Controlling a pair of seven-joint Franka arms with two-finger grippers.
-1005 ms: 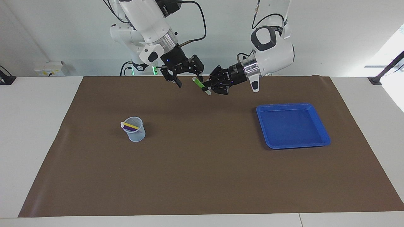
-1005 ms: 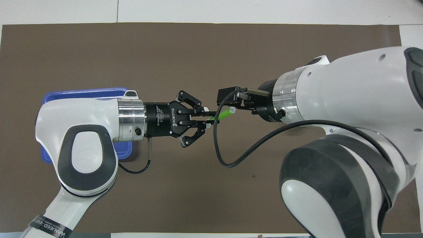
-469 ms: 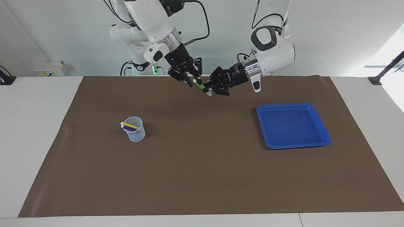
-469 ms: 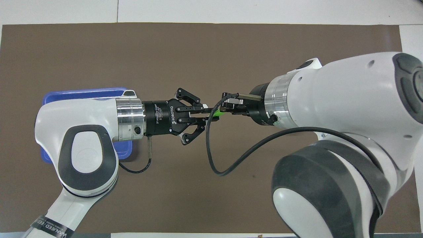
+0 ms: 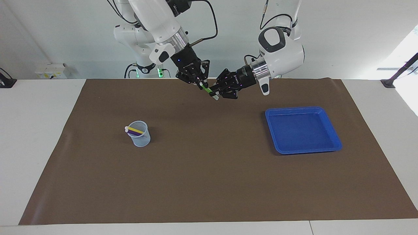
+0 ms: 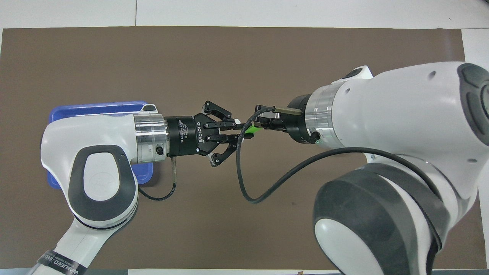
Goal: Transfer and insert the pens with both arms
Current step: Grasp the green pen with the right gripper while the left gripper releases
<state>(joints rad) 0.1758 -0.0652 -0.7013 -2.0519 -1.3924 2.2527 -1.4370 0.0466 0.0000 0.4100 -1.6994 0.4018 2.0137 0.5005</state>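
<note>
My left gripper (image 5: pixel 214 91) is shut on the green pen (image 5: pixel 206 88) and holds it in the air over the middle of the mat, midway between the arms. The pen's whitish upper end points toward my right gripper (image 5: pixel 200 83), which is at that end of the pen. In the overhead view the left gripper (image 6: pixel 241 131) and right gripper (image 6: pixel 260 124) meet at the green pen (image 6: pixel 250 130). The yellow pen (image 5: pixel 137 130) and the purple pen (image 5: pixel 134 133) stand leaning in a pale blue mesh cup (image 5: pixel 140 138).
A blue tray (image 5: pixel 302 129) lies on the brown mat (image 5: pixel 209 182) toward the left arm's end; it shows partly under the left arm in the overhead view (image 6: pixel 95 108). The cup stands toward the right arm's end and is hidden under the right arm in the overhead view.
My right gripper has closed on the pen's whitish upper end. My left gripper has kept its hold on the green pen and barely moved.
</note>
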